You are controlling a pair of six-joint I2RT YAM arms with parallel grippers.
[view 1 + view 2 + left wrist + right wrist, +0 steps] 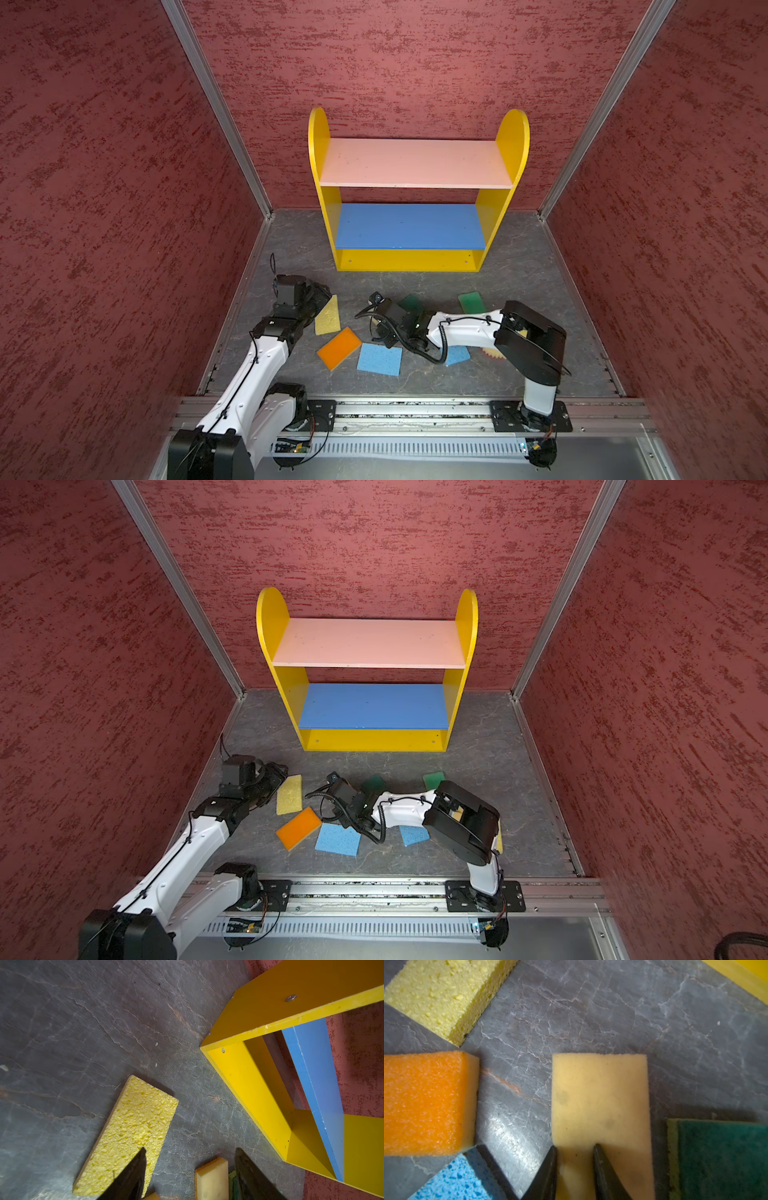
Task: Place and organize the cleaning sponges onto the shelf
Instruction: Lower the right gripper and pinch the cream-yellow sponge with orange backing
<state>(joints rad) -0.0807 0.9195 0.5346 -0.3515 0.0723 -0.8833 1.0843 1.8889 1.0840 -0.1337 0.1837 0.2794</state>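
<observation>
Closing over the pale sponge [600, 1095] at one edge, right gripper [574, 1146] sits low over the floor [612, 1012], mid-scene. Left gripper [190, 1149] spread wide, hovering beside the yellow sponge [133, 1126], left of centre. Orange sponge [339, 347] and blue sponge [380, 359] lie nearer. Shelf [407, 259] stands far, at the back wall [415, 62].

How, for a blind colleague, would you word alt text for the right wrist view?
The right pincer is closing over one end of a pale yellow sponge on a grey marbled tabletop. Around it lie an orange sponge, a porous yellow sponge, a blue sponge and a dark green sponge.
</observation>
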